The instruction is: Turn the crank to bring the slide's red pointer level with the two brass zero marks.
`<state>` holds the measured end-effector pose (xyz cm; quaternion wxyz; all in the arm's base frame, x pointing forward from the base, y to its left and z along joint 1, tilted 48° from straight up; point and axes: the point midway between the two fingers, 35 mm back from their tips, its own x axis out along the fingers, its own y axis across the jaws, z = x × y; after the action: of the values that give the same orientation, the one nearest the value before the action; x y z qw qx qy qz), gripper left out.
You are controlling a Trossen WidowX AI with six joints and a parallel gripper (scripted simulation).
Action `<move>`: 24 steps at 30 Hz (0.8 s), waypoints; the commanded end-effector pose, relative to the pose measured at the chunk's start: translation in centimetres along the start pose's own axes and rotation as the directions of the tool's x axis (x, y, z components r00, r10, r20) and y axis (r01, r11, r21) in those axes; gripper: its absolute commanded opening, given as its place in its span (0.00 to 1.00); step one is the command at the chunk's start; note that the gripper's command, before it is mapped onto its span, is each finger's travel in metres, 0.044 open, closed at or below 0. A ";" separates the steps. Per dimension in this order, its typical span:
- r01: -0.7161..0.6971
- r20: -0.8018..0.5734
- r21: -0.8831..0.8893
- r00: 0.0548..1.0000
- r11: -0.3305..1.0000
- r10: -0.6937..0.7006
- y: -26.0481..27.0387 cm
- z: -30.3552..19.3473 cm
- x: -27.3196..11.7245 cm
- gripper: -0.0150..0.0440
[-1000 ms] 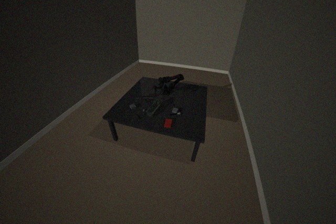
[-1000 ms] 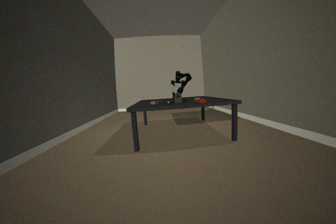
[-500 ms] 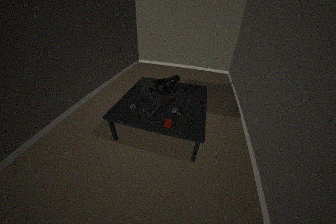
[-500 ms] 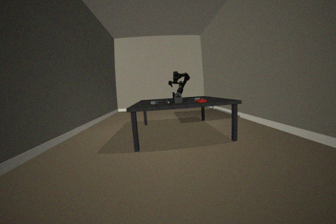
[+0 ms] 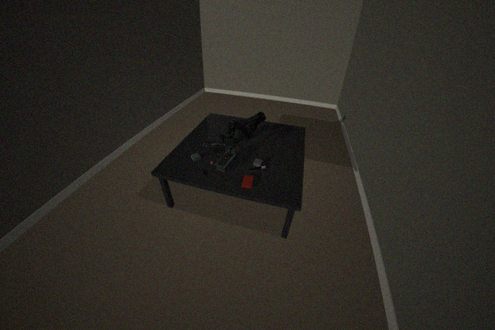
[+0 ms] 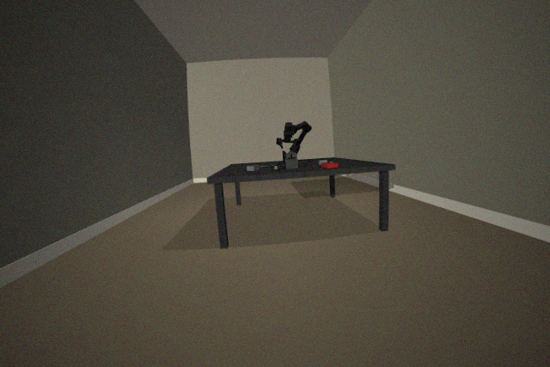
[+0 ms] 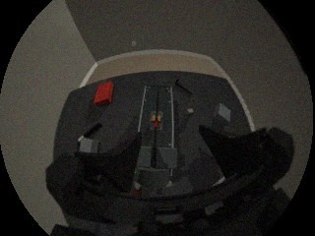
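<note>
The machine point(image 5: 227, 161) point(image 6: 291, 162) is a long dark frame with two pale rails and a grey block across it. In the wrist view, the red pointer point(image 7: 157, 124) sits on the small slide between the rails, slightly nearer the gripper than the left brass mark point(image 7: 153, 118) and the right brass mark point(image 7: 158, 118). A small reddish-brown part, seemingly the crank handle point(image 7: 137, 192), shows at the machine's near end, largely hidden by the gripper body. My gripper point(image 7: 170, 131) point(image 6: 287, 145) is open and empty, above the near part of the machine, touching nothing visible.
A red box point(image 5: 247, 182) point(image 6: 329, 165) point(image 7: 104, 93) lies beyond the machine on one side. A grey block point(image 5: 257, 162) point(image 7: 89, 146) with a dark bar point(image 7: 93, 130) is on that side. Another grey block point(image 5: 195, 157) point(image 7: 223, 112), a small pale cube point(image 7: 190, 111) and a dark stick point(image 7: 184, 88) are opposite.
</note>
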<state>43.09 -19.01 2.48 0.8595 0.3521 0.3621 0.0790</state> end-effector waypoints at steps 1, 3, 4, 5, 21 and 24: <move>0.005 0.000 0.004 1.000 1.000 -0.005 -0.1 -0.1 0.1 1.00; 0.005 0.000 0.004 1.000 1.000 -0.005 -0.1 -0.1 0.1 1.00; 0.005 0.000 0.004 1.000 1.000 -0.005 -0.1 -0.1 0.1 1.00; 0.005 0.000 0.004 1.000 1.000 -0.005 -0.1 -0.1 0.1 1.00; 0.002 -0.001 0.001 1.000 1.000 -0.002 -0.5 3.1 -3.6 1.00; 0.004 0.002 0.011 1.000 1.000 -0.004 -0.1 2.8 -4.2 1.00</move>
<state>42.43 -22.58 5.67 0.8614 0.3509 0.3600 0.0718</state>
